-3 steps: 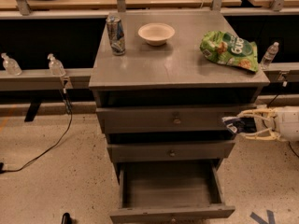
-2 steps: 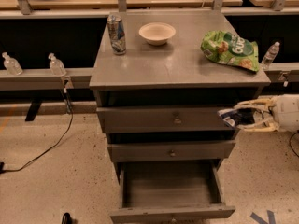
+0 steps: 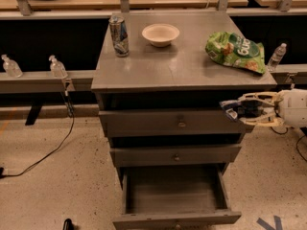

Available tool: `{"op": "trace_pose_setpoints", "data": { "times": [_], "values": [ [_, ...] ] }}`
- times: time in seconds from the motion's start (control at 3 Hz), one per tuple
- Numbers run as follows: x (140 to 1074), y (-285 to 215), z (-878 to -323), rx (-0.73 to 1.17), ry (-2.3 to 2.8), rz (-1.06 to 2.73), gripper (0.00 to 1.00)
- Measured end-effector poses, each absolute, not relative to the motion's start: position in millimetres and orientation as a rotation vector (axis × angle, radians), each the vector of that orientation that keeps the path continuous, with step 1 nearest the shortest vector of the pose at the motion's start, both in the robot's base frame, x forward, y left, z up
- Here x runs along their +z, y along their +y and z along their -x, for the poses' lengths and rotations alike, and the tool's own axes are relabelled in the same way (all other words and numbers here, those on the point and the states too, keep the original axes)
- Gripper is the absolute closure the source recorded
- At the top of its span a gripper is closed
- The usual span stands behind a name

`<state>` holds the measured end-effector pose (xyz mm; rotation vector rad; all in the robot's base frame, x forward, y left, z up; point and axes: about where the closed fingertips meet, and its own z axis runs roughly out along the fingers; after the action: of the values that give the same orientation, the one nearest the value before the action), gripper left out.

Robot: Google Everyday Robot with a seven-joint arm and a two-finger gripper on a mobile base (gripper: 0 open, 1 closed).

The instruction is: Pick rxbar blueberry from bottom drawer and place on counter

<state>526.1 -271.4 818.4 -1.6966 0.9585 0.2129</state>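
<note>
My gripper (image 3: 229, 110) reaches in from the right, beside the cabinet's right edge at the height of the top drawer, just below the counter (image 3: 177, 66). It is shut on the rxbar blueberry (image 3: 240, 110), a small dark blue-black bar between the pale fingers (image 3: 254, 98). The bottom drawer (image 3: 176, 218) is pulled out, and its grey inside shows nothing in it. The two upper drawers are shut.
On the counter stand a drink can (image 3: 119, 35) at the back left, a white bowl (image 3: 160, 34) at the back middle and a green chip bag (image 3: 236, 49) at the right. Small bottles (image 3: 57, 67) sit on a side rail. A cable (image 3: 48, 152) lies on the floor.
My gripper has risen with the bar and shifted slightly left, from mid top-drawer height to just under the counter's edge. Nothing else moved.
</note>
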Motion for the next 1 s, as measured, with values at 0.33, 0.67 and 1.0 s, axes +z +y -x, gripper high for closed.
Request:
{"op": "trace_pose_setpoints", "data": {
  "times": [0.33, 0.67, 1.0],
  "values": [
    [818.5, -271.3, -526.1, 0.213, 0.958, 1.697, 1.00],
    [824.1, -237.2, -537.1, 0.234, 0.936, 1.784, 1.00],
    [827.5, -196.9, -552.3, 0.248, 0.919, 1.892, 1.00]
  ]
}}
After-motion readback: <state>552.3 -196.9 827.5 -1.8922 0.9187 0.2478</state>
